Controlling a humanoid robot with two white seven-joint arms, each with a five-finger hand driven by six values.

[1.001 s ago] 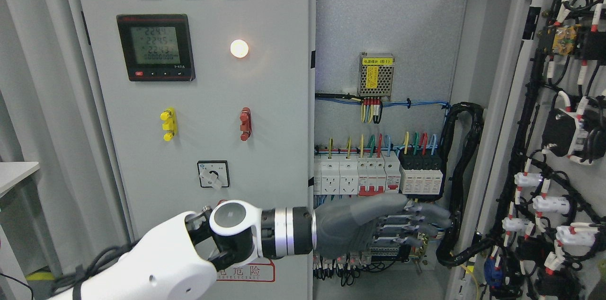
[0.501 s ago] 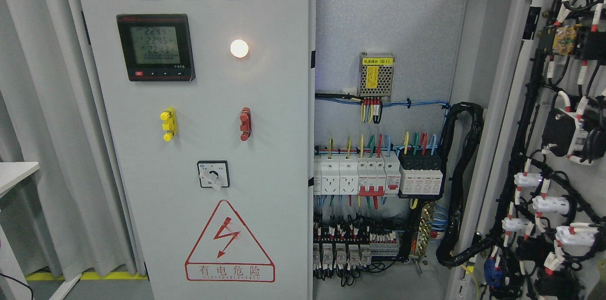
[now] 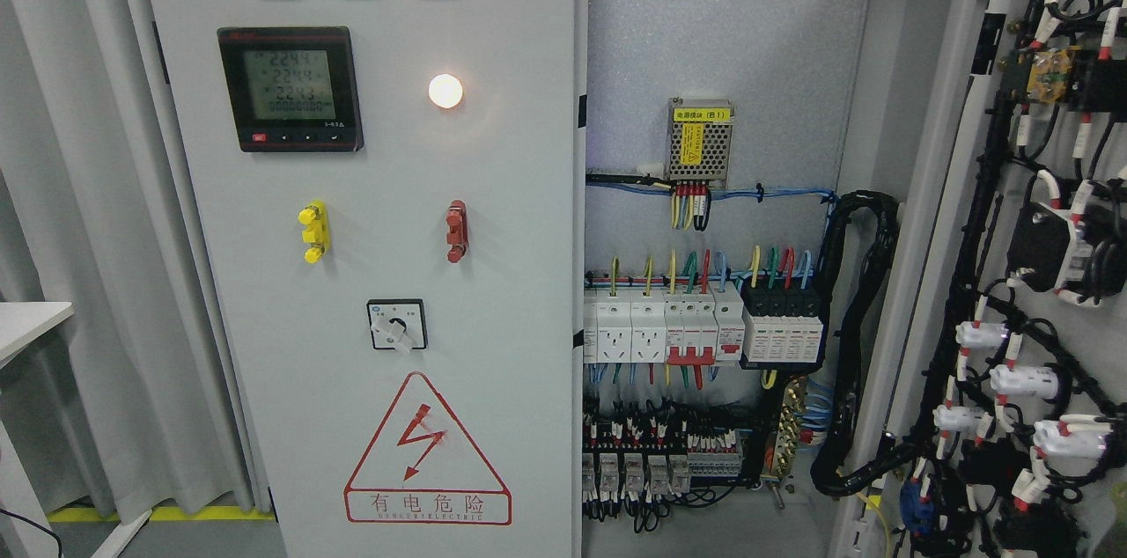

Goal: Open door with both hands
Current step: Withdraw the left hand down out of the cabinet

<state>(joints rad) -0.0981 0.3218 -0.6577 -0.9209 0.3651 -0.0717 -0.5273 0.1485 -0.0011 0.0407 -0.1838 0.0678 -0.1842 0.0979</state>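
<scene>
A grey electrical cabinet fills the head view. Its right door stands swung open at the right, its inner side carrying black cable bundles and white connectors. The opened compartment shows a back panel with a small power supply, a row of white breakers and terminal blocks below. The left door is closed, with three indicator lamps, a digital meter, a yellow and a red handle, a rotary switch and a red warning triangle. Neither of my hands nor arms is in view.
A grey curtain hangs left of the cabinet. A white table corner juts in at the left edge. A thick black cable loom runs down the compartment's right side. Yellow floor tape shows at the lower left.
One second ago my left arm reached across with its hand in front of the lower breakers. It has pulled out of view. The doors have not moved.
</scene>
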